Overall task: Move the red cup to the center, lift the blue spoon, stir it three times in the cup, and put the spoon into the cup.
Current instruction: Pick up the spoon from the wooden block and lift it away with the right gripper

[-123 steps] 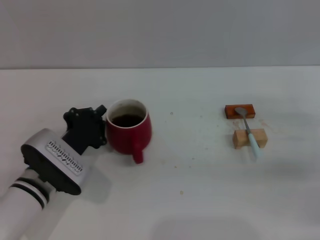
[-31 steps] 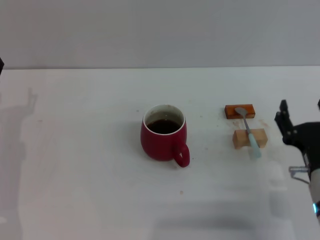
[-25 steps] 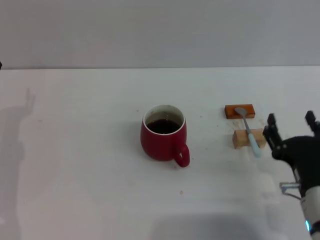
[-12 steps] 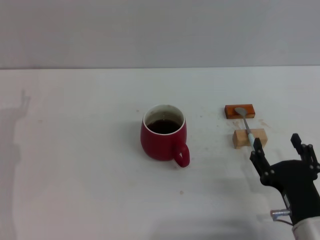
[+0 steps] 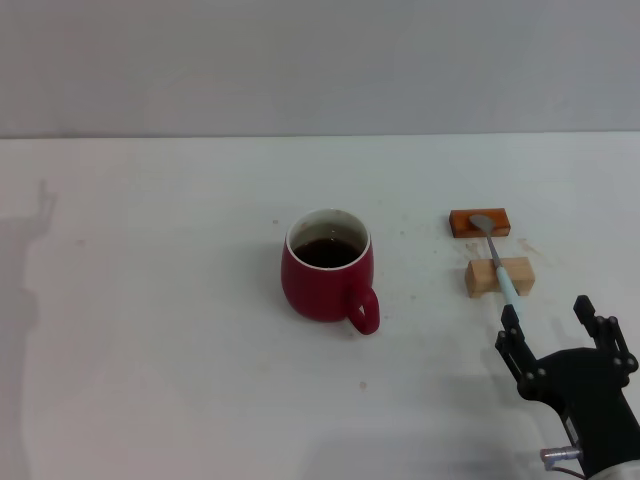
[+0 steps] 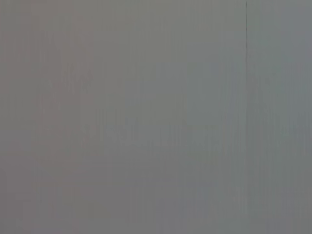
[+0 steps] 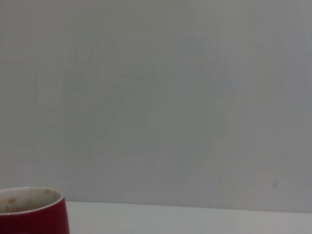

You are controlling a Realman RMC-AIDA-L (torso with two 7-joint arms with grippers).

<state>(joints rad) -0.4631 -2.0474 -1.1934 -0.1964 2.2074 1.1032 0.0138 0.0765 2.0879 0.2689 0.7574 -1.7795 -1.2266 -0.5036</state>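
Observation:
The red cup (image 5: 327,265) stands at the middle of the white table, dark liquid inside, its handle toward me and slightly right. Its rim (image 7: 30,201) also shows in the right wrist view. The blue spoon (image 5: 496,263) lies to the right, its metal bowl on a small orange-red block (image 5: 479,222) and its pale handle across a wooden block (image 5: 499,277). My right gripper (image 5: 554,327) is open at the near right, just in front of the handle's end, not touching it. The left gripper is out of view.
The white table (image 5: 160,300) runs back to a grey wall. A faint shadow falls on its far left part. The left wrist view shows only plain grey.
The left arm let go of the cup at the center and left the view. The right gripper came in from the right and moved down toward the near edge, in front of the spoon's handle.

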